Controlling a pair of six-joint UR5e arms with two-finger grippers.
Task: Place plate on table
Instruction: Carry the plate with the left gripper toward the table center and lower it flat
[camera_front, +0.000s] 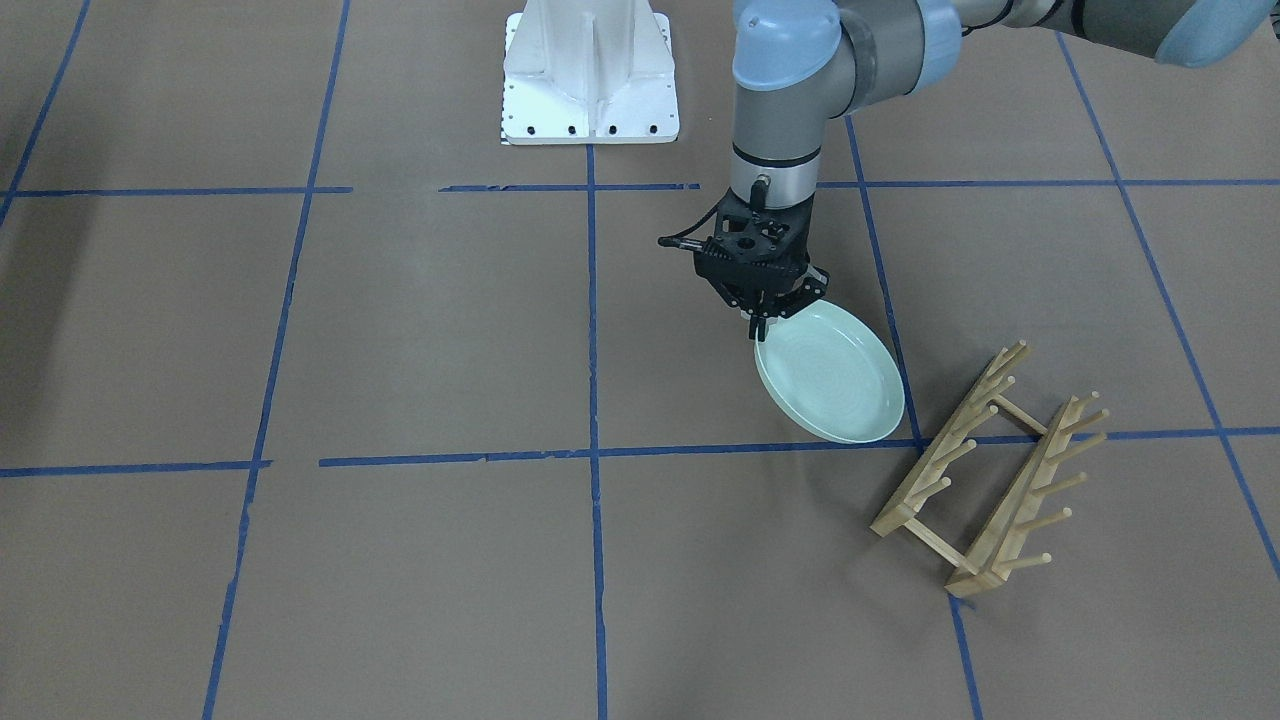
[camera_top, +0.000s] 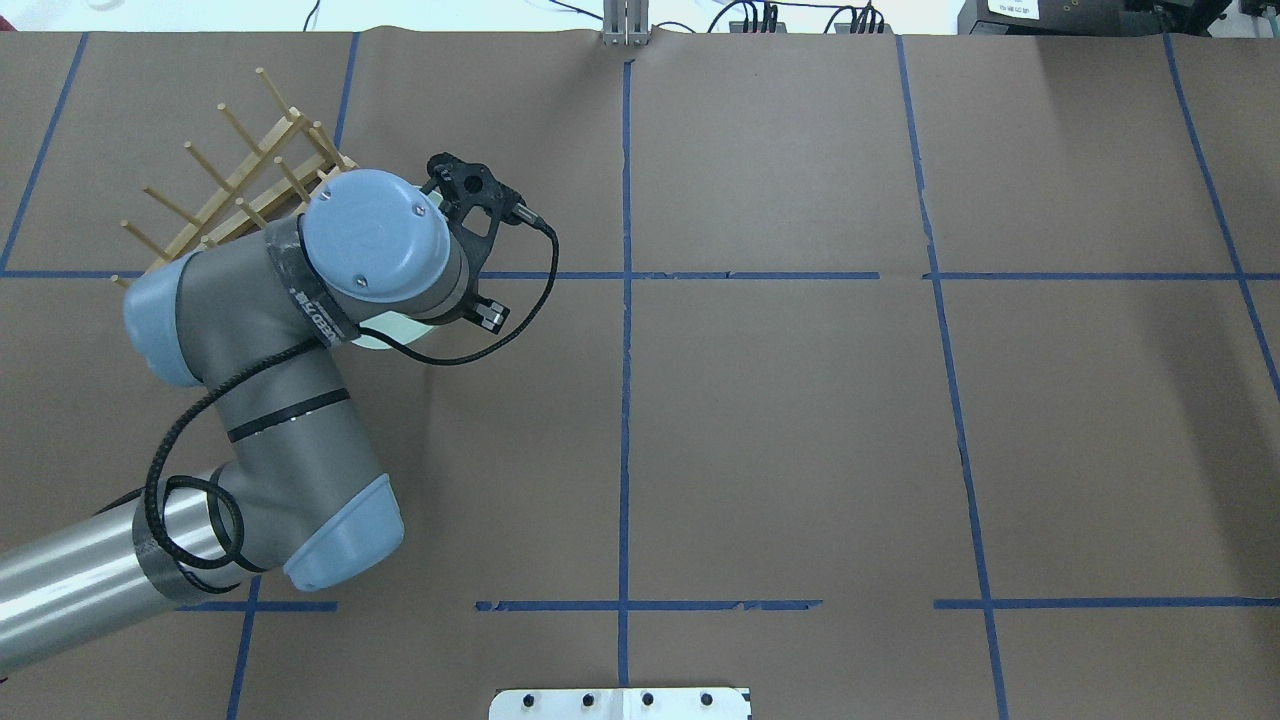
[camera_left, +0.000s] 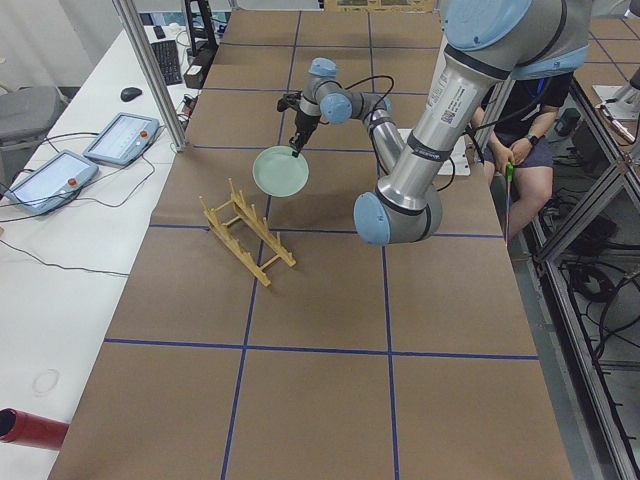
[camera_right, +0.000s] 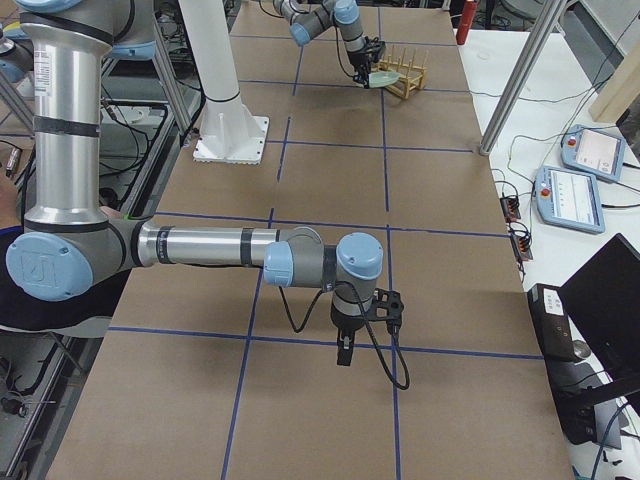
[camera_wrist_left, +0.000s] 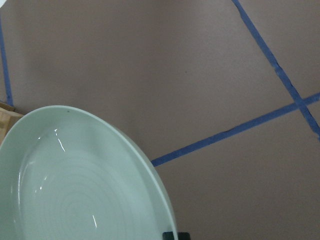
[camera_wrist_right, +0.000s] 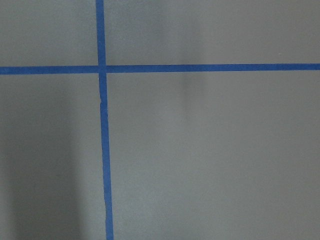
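Observation:
My left gripper (camera_front: 764, 325) is shut on the near rim of the pale mint-green plate (camera_front: 830, 375) and holds it tilted, rim side up, just over the brown paper-covered table (camera_front: 430, 330). The plate fills the lower left of the left wrist view (camera_wrist_left: 75, 185), and a sliver of it shows under the wrist in the overhead view (camera_top: 375, 338). It stands apart from the wooden peg rack (camera_front: 985, 470). My right gripper (camera_right: 345, 350) hangs over the table far from the plate; it is open.
The empty peg rack (camera_top: 230, 170) stands beside the plate on the robot's left. The white metal robot base (camera_front: 590, 75) sits at the table's robot-side edge. Blue tape lines (camera_wrist_right: 102, 150) cross the paper. A seated person (camera_left: 530, 120) and tablets (camera_left: 122, 137) are off the table.

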